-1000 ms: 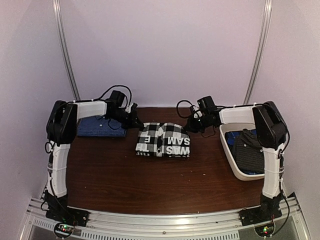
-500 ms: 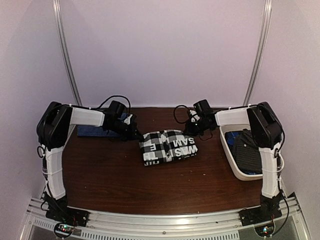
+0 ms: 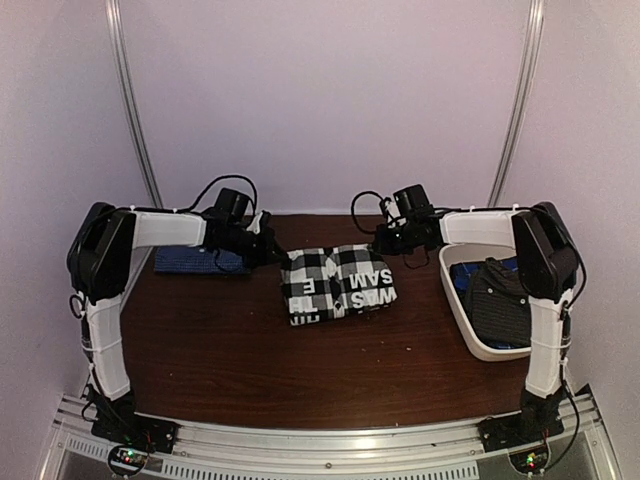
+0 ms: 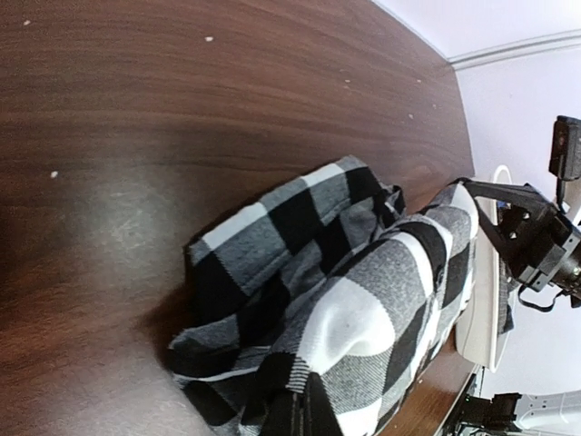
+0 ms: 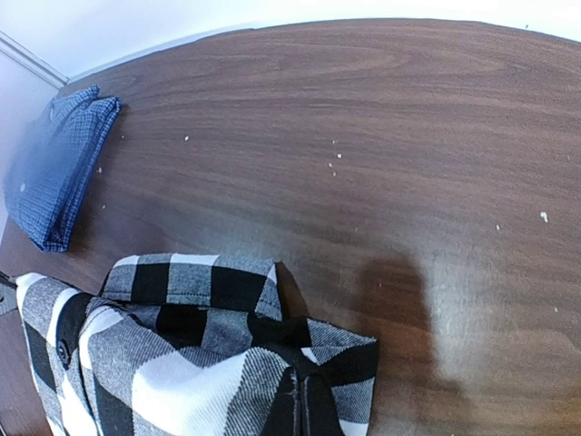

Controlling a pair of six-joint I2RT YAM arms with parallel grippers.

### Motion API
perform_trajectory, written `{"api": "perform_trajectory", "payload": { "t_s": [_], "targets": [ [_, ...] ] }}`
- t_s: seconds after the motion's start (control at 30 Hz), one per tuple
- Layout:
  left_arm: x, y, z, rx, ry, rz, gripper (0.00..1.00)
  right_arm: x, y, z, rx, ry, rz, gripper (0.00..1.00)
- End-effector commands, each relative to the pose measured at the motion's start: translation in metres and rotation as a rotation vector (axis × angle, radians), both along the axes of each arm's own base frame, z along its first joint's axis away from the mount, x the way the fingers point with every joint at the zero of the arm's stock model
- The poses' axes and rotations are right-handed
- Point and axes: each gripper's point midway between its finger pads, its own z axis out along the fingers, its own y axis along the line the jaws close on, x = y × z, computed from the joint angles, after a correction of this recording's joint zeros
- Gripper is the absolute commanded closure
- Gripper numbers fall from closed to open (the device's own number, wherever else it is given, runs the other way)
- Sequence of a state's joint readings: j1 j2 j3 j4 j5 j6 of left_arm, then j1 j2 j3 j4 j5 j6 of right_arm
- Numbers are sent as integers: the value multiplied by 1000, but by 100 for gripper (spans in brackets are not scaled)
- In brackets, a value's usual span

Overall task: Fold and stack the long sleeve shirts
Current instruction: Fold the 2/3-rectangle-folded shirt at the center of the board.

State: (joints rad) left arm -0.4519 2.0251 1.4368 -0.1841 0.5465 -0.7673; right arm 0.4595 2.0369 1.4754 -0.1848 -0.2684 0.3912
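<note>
Folded checked shirt (image 3: 338, 284) lies at the centre of the surface (image 3: 250, 370), its far corners pinched by the closed left fingers (image 4: 287, 420) and right fingers (image 5: 290, 411); the folded blue shirt (image 3: 200, 260) at ten o'clock awaits stacking, and the charcoal shirt (image 3: 497, 300) sits crumpled in the basket (image 3: 480, 347) at three o'clock.

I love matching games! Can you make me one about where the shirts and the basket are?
Things:
1. checked shirt
2. blue shirt
3. charcoal shirt
4. basket

Places:
A. inside the basket
B. right edge of the table
C. middle of the table
D. back left of the table

Pairs: 1-C, 2-D, 3-A, 4-B
</note>
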Motion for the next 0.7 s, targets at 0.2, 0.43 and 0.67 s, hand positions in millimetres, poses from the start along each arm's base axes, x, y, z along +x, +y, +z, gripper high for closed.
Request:
{"api": "perform_trajectory", "payload": {
  "t_s": [0.2, 0.43, 0.67],
  "targets": [
    [47, 39, -43, 44, 29, 112, 100, 55, 15, -6, 38, -39, -39, 100],
    [59, 49, -68, 117, 60, 167, 100, 80, 12, -1, 45, -55, -59, 86],
    [56, 64, -98, 193, 116, 223, 100, 56, 11, 43, -33, -127, -37, 52]
  ]
}}
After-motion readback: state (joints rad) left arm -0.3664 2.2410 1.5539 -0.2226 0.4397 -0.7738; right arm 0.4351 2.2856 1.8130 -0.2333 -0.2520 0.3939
